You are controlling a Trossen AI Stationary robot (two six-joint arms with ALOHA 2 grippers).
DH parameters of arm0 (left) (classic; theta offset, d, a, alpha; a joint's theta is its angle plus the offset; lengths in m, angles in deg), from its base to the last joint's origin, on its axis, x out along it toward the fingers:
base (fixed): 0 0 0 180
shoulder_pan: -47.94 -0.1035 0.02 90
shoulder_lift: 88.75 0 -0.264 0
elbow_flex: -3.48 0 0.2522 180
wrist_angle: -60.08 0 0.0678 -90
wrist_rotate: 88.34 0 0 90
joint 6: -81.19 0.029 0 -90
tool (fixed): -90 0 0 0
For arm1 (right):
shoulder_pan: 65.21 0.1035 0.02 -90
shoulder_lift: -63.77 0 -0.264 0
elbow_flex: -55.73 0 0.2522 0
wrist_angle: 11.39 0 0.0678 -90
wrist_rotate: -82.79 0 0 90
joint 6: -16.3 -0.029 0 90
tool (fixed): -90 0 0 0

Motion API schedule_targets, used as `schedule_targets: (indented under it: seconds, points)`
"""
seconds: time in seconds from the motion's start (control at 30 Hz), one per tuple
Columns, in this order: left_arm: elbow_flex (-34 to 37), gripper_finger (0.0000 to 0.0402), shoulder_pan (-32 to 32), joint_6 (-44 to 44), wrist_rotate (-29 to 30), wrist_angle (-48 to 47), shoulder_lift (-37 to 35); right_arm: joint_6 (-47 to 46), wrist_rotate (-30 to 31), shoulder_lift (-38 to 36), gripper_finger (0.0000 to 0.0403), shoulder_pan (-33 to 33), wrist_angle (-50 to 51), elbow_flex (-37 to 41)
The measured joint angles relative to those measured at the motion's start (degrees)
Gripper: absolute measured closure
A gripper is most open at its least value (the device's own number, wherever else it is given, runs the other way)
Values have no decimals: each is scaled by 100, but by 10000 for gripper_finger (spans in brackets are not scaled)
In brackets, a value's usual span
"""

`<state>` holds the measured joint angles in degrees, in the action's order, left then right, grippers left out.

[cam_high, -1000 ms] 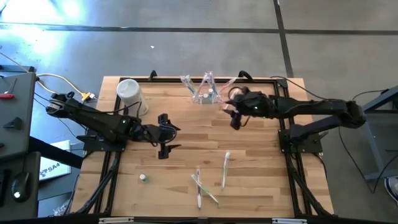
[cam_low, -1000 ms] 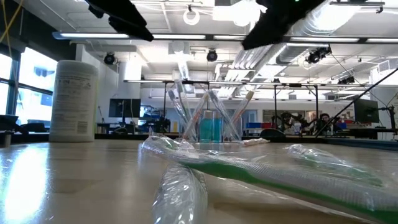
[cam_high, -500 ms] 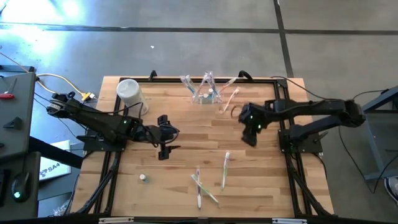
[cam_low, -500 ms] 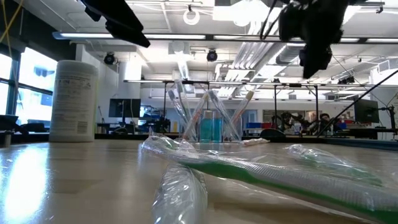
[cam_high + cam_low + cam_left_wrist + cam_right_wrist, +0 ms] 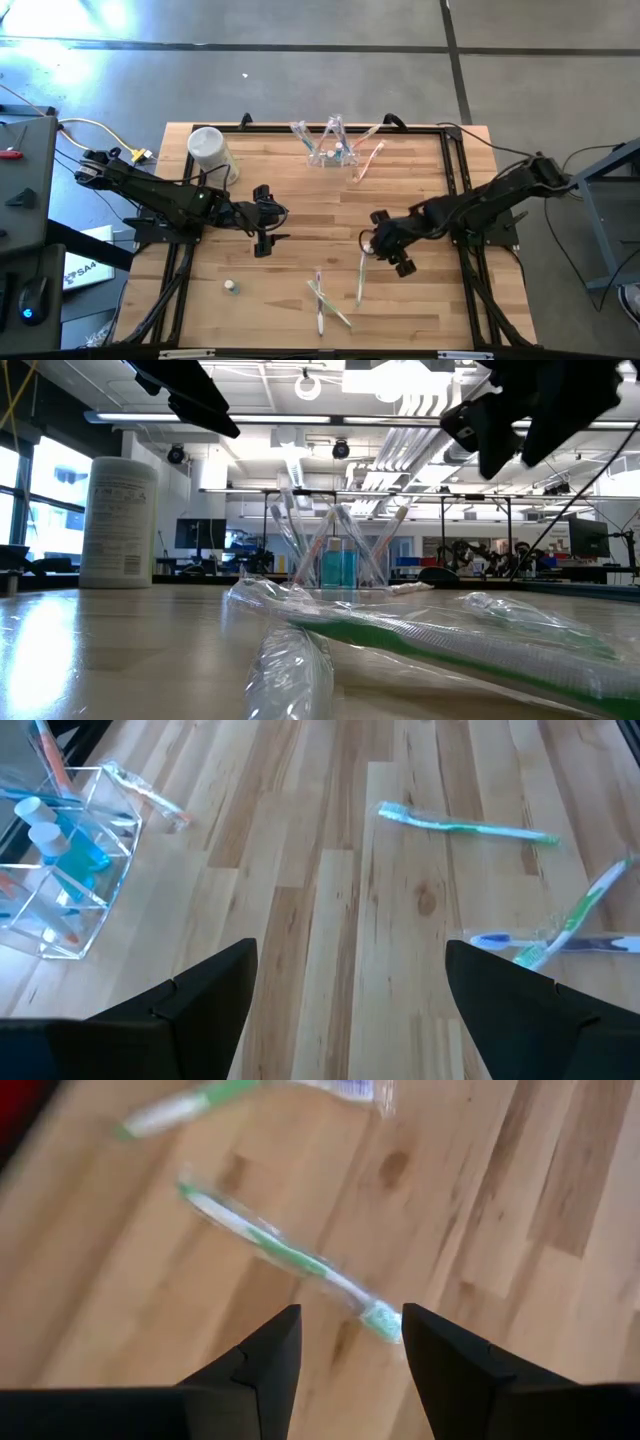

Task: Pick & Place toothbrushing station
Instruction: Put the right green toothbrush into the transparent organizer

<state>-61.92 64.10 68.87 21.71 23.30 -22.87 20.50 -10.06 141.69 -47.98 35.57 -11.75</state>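
Right gripper open, above green toothbrush

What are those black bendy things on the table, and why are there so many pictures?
They are two robot arms, each ending in a two-fingered hand. One camera looks down from above, one sits level with the tabletop, and one rides on each wrist.

On the wooden table sits a clear holder with toothbrushes and two small blue bottles in it. A white tub stands at the back corner on the left arm's side. Loose wrapped toothbrushes lie near the front, and another lies beside the holder.

The left hand waits over the middle of the table, fingers open, holding nothing. The right hand hangs just above a green toothbrush, fingers apart and empty.
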Motion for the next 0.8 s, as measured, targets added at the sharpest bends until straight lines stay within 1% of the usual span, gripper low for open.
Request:
schedule_targets:
  seconds: [0.1,0.23,0.33,0.4,0.47,0.6,0.8]
  points:
    - [-2,82,0,-7,0,14,0,294,359,294,236,192,-297,0]
    - [-2,82,0,-155,1,145,0,722,599,568,236,324,-571,0]
    - [-5,82,0,-444,2,381,0,995,977,734,236,318,-840,0]
    - [-11,82,0,-760,0,421,0,1133,1320,830,237,305,-1212,0]
    - [-10,82,0,-998,-59,387,0,1039,1533,878,239,300,-1337,-2]
    - [-9,82,0,-1046,-250,326,0,928,1308,898,246,304,-1400,-2]
    - [-9,82,0,-1043,-258,294,0,952,800,898,262,304,-1421,-2]
